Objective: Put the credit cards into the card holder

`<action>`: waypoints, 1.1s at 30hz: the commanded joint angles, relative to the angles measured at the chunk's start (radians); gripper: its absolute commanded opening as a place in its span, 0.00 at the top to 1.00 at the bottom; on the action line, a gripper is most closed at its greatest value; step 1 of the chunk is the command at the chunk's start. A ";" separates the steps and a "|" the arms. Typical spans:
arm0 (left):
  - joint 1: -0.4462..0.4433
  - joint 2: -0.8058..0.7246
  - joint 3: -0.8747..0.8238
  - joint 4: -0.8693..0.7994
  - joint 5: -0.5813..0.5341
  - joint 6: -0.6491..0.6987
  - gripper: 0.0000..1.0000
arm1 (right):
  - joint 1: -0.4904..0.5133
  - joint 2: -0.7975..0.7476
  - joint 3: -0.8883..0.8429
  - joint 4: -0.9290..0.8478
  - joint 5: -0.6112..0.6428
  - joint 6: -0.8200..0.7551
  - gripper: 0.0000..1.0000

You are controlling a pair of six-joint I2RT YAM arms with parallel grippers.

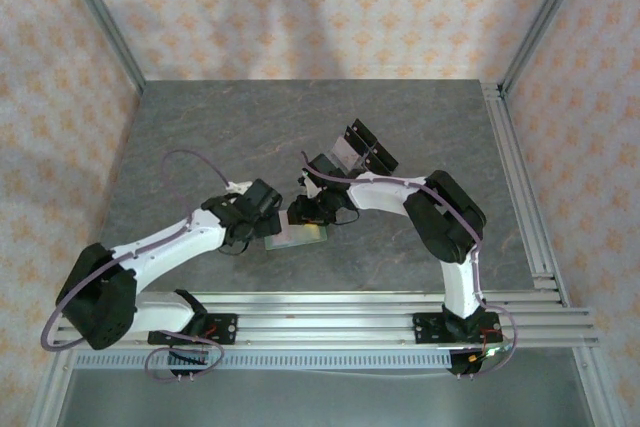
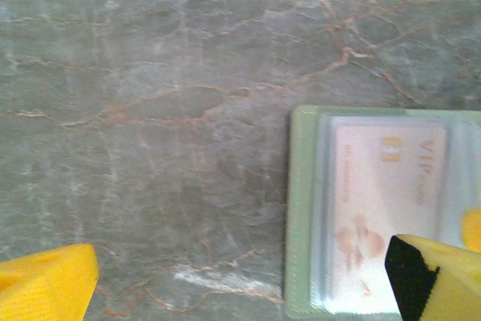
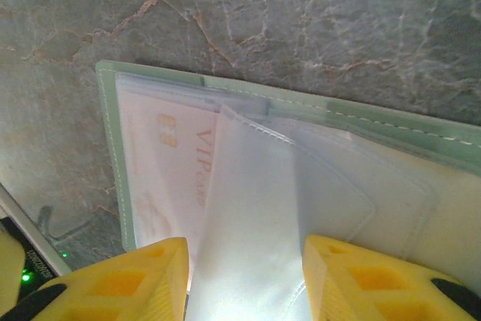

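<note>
While the card holder (image 1: 297, 237) lies open on the grey table (image 1: 200, 127), just below the middle of the overhead frame, the left gripper (image 2: 240, 268) is spread wide and holds nothing. The holder's near corner sits at the lower right of its wrist view, with a credit card (image 2: 383, 186) inside a clear pocket. At the bottom of its own view the right gripper (image 3: 244, 276) stands part open astride a raised clear sleeve (image 3: 248, 208); whether it nips the sleeve I cannot tell.
</note>
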 commanded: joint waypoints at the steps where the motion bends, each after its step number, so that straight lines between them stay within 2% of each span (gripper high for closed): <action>1: -0.033 -0.040 -0.036 0.075 0.027 0.020 0.00 | 0.004 0.014 -0.021 0.043 -0.018 0.050 0.55; 13: -0.139 -0.122 -0.125 0.214 0.046 0.031 0.00 | 0.004 0.011 -0.025 0.063 -0.025 0.077 0.55; 23: -0.165 -0.015 -0.097 0.261 0.025 0.062 0.00 | 0.004 0.009 -0.030 0.065 -0.029 0.079 0.55; 33: -0.165 0.073 -0.068 0.263 -0.044 0.054 0.00 | 0.004 0.000 -0.034 0.064 -0.031 0.079 0.55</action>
